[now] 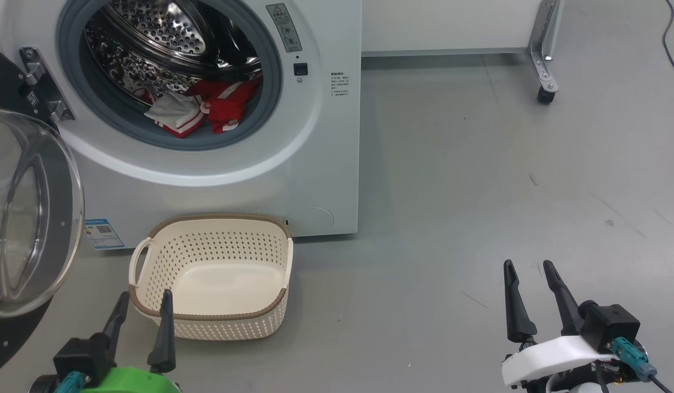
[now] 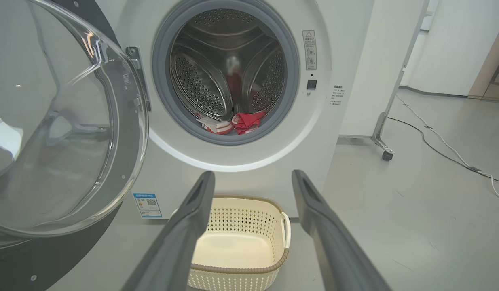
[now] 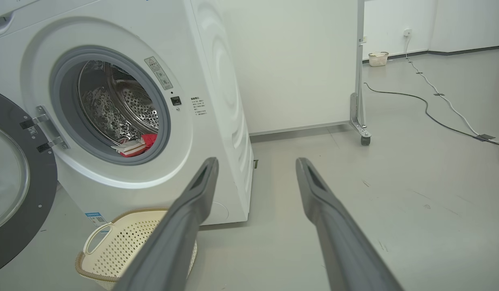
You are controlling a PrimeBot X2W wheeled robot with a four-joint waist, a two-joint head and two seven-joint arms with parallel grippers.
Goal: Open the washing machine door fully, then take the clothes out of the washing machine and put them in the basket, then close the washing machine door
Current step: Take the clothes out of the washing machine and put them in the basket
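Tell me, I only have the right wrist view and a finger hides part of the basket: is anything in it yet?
Observer: No, the head view shows the basket empty.
Operator: Where's the left gripper?
Observer: The left gripper is open and empty, in front of the basket's near left corner.
Operator: And the laundry?
Observer: The clothes lie at the front bottom of the drum, a white piece left of the red ones.

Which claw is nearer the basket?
The left claw: in the head view its tips sit at the basket's near-left rim. The right claw is over the floor, well to the right.
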